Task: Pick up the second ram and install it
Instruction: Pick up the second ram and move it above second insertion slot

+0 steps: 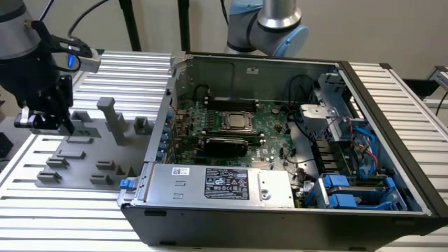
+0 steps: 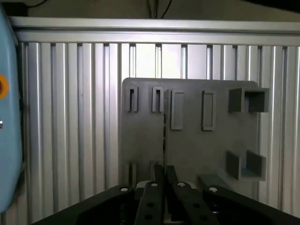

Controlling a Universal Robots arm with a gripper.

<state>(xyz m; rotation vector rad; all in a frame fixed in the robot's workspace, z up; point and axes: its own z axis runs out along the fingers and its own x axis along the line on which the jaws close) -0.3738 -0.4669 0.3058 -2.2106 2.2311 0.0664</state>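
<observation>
1. The gripper (image 1: 62, 119) (image 2: 164, 180) stood narrow, its black fingers (image 2: 152, 197) drawn close together and clamped on the second ram (image 1: 66, 105) (image 2: 164, 131).
2. The second ram was a thin dark stick. The wrist view caught it edge-on as a fine line running out from between the fingers. In the exterior view it stuck out level sideways from the gripper.
3. Its lower edge was near the grey fixture plate (image 1: 84, 157) (image 2: 197, 136); whether it touched the plate could not be told.
4. The fixture plate carried narrow slots and raised blocks, and a tall post stood on it just beside the gripper, toward the exterior view's right.
5. The plate lay on a ribbed aluminium table (image 1: 42, 210) (image 2: 70, 117).
6. Further to the exterior view's right, well apart from the gripper, an open computer case (image 1: 280, 220) sat on the same table.
7. Inside the case lay a green motherboard (image 1: 266, 152) with a processor socket (image 1: 238, 122) near its middle, and a grey power supply (image 1: 224, 184) along the near side.
</observation>
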